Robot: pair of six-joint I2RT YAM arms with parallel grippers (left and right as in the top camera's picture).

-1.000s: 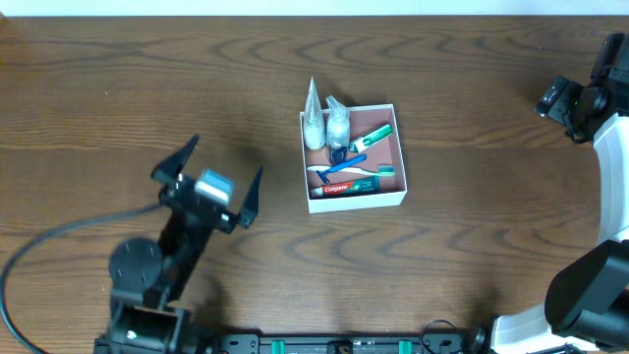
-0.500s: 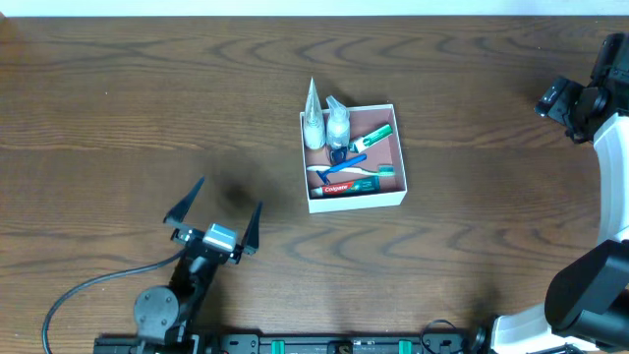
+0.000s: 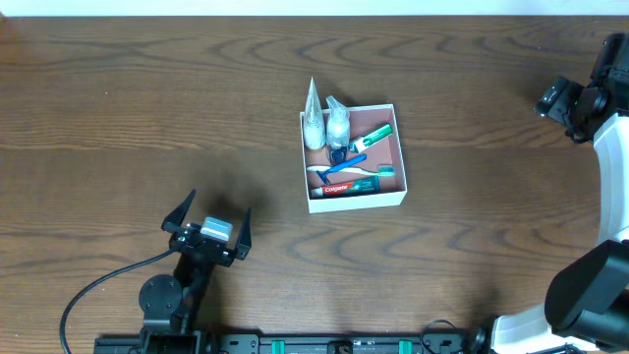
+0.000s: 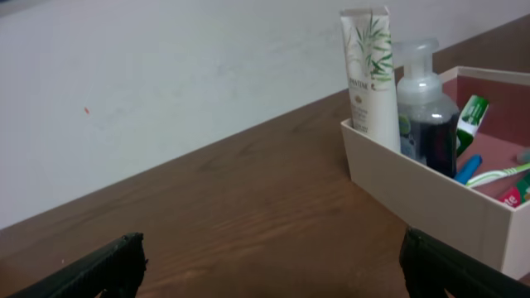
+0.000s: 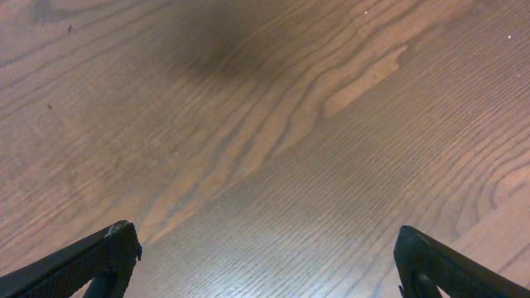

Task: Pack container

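The container, a shallow white-walled box with a pink-brown inside, sits at the table's middle. It holds a white tube, a pump bottle, a Colgate toothpaste box, a toothbrush, a blue razor and a green tube. The left wrist view shows the container, the tube and the bottle to the right. My left gripper is open and empty, low at the front left; its fingers frame bare wood. My right gripper is open and empty over bare wood; its arm is at the far right edge.
The brown wooden table fills the overhead view. A black cable runs from the left arm's wrist at the front left. A pale wall lies beyond the table's far edge in the left wrist view.
My left arm has drawn back toward the front edge and folded down, away from the container. Its gripper stays open. The right arm and the container's contents have not moved.
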